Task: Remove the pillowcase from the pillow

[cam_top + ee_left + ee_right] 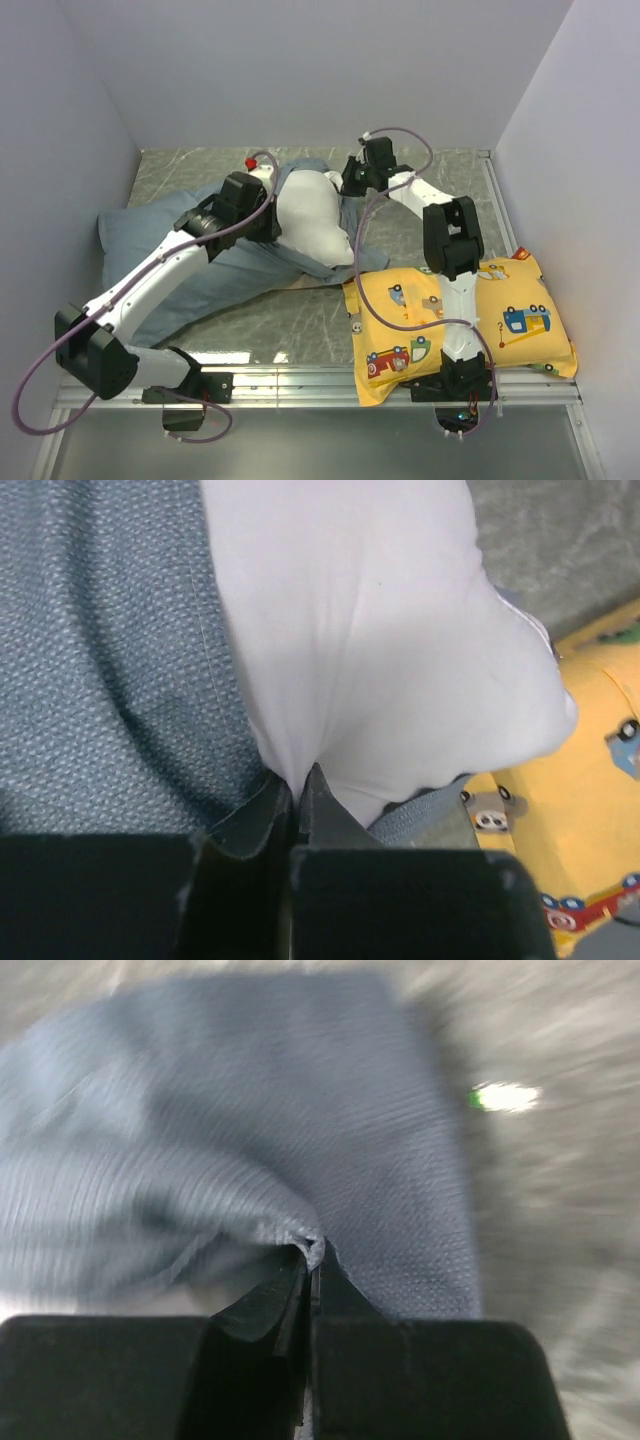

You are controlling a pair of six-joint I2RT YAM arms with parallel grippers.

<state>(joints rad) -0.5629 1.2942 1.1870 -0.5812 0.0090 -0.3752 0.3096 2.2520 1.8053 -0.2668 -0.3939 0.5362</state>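
Observation:
The white pillow (312,222) sticks out of the plain blue pillowcase (170,255) at the table's middle. My left gripper (272,222) is shut on a pinch of the pillow's white cloth (360,650), next to the blue pillowcase (110,650). My right gripper (352,180) is shut on the pillowcase's edge (300,1160) at the far side of the pillow. The right wrist view is blurred by motion.
A yellow cartoon-vehicle pillow (460,315) lies at the front right under my right arm; it also shows in the left wrist view (590,810). A small red thing (251,162) sits on my left arm. Grey walls close in left, back and right.

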